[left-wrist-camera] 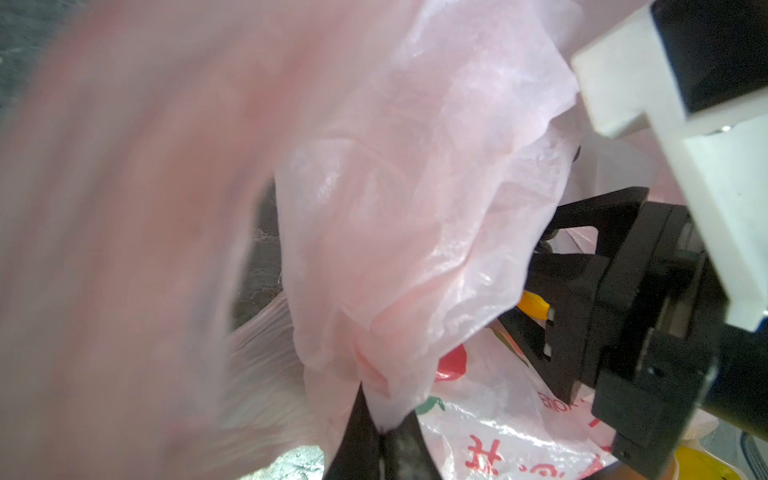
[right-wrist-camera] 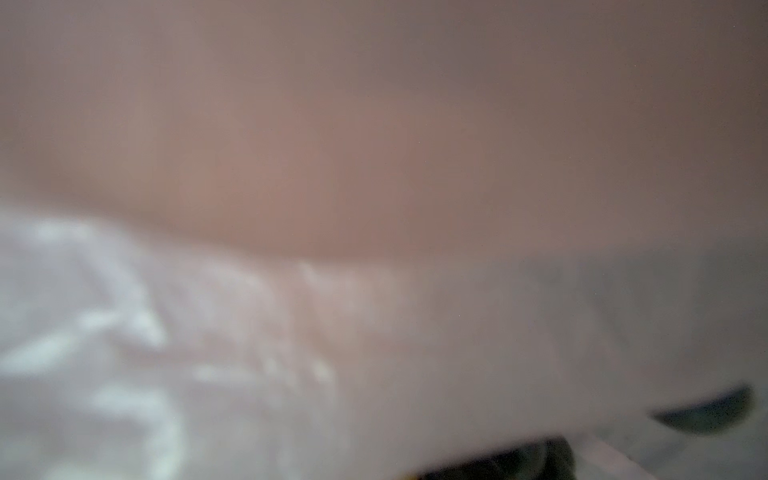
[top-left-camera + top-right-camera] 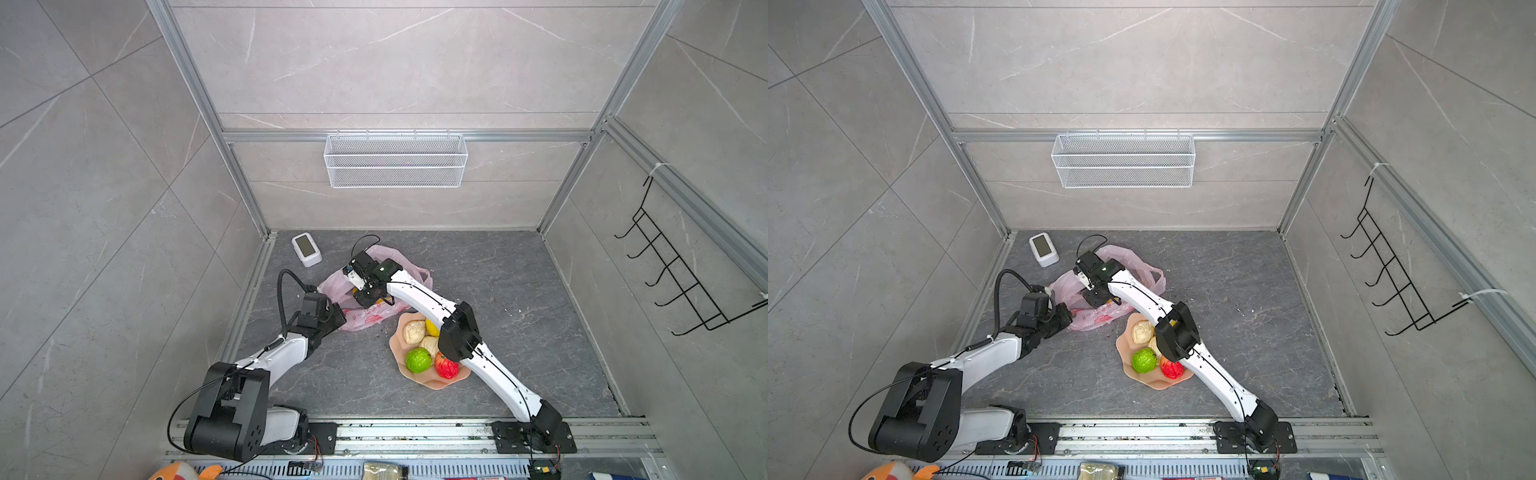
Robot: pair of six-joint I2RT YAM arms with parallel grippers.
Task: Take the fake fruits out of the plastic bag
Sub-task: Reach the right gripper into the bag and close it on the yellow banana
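One crinkly pink bag (image 3: 365,320) bears red printing.

Fruits (image 3: 418,360) sit on the plate (image 3: 424,380), bag (image 3: 365,321) just behind.

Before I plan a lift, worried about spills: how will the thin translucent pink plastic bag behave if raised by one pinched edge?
Probably floppy: the pink plastic bag gathers into creases where the jaws of the left gripper pinch it. Likely light, since the film is see-through. A yellow fake fruit at its opening may shift.
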